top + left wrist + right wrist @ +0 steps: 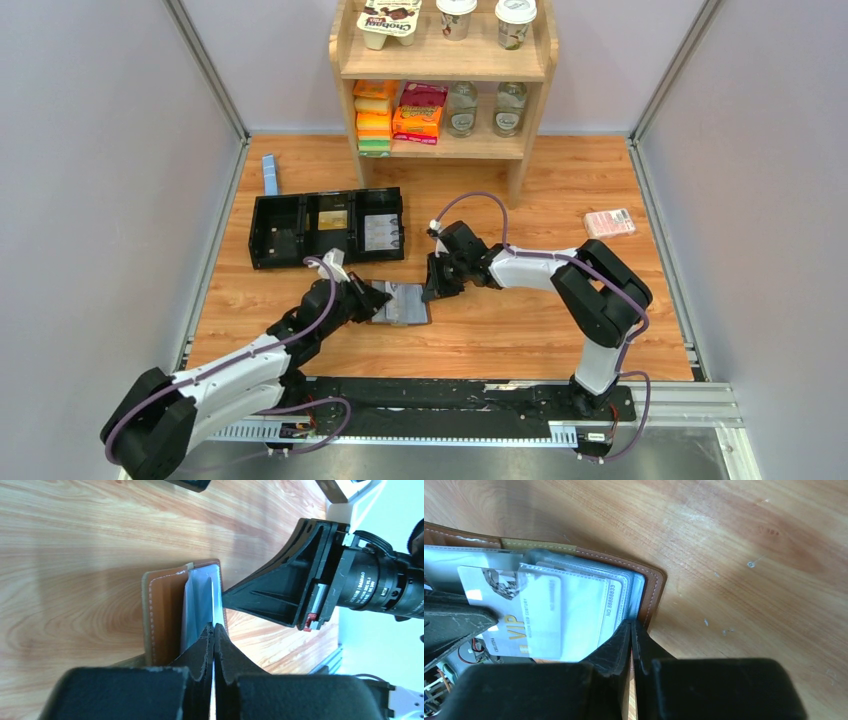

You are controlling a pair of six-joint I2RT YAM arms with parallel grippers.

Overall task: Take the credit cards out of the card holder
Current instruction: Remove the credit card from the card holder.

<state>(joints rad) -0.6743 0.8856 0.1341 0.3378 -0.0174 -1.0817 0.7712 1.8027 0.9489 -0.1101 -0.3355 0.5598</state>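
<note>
The card holder [405,305] lies open on the table [520,330] between the two arms, near the black tray [300,230]. Jaws of the left gripper [214,630] are together, pinching a pale credit card [499,612] that sticks partly out of its pocket. Jaws of the right gripper [631,626] are nearly together, clamped on the holder's brown edge on the right arm's side. Another card [611,605] sits in the pockets.

Card holder [402,303] just before tray [304,228]

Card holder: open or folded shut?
Open. The card holder lies spread flat, pockets facing up with a card tucked in.
</note>
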